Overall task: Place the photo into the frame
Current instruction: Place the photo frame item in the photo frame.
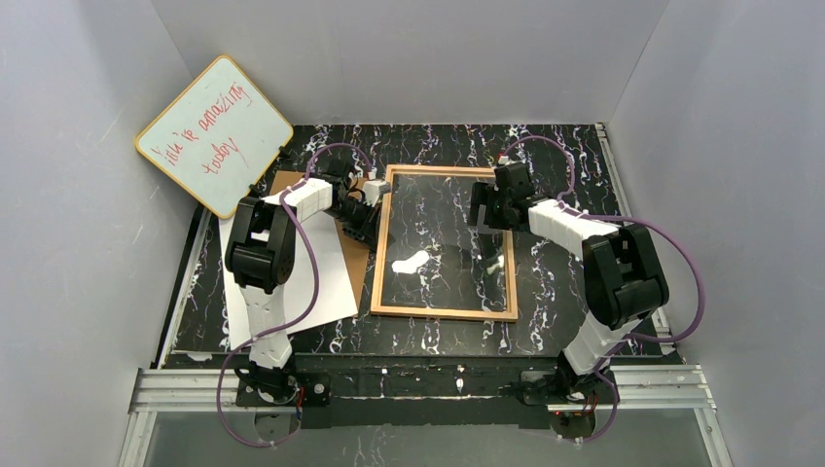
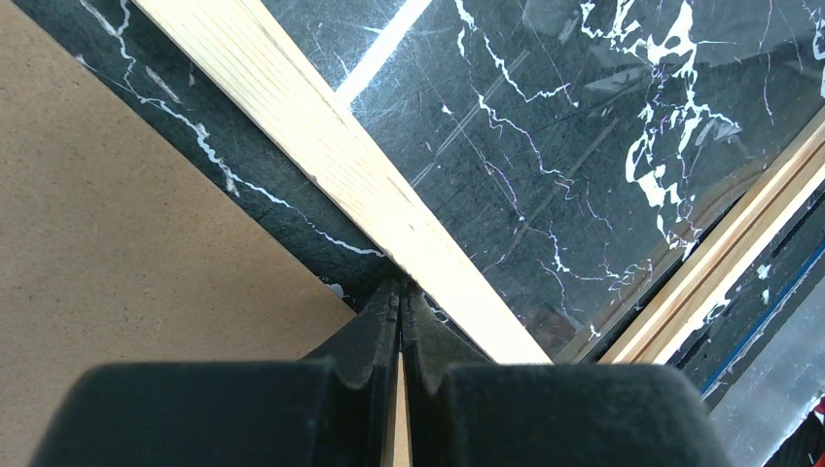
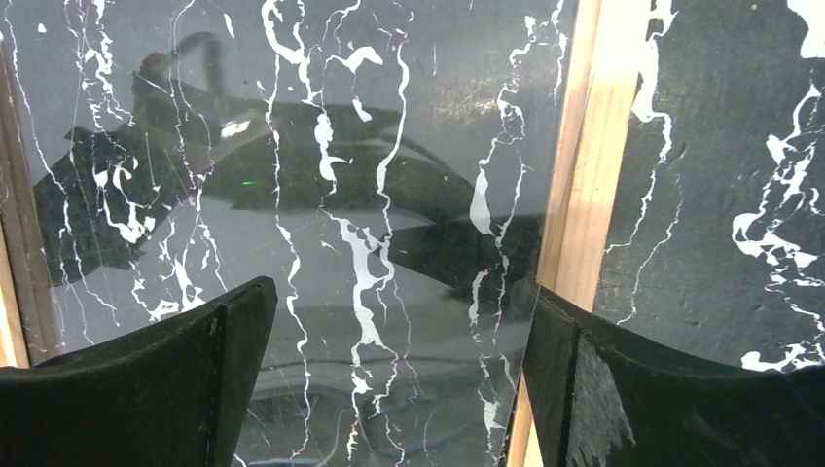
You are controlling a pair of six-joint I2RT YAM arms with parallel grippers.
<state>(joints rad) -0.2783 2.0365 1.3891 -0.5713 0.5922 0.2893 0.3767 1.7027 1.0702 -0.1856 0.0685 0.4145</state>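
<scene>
A: Where is the photo (image 1: 326, 282) found?
B: White side up on the desk (image 1: 564, 165), left of the frame (image 1: 443, 313); left gripper (image 2: 401, 292) is held closed against the frame's left rail; right gripper (image 3: 399, 302) is spread wide over its right rail.

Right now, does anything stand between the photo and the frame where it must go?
Yes. The left arm hangs over the photo, and the shut left pincer sits at the left rail of the frame, between the two. The open right pincer hovers over its right rail. No loose thing shows on the pane.
</scene>
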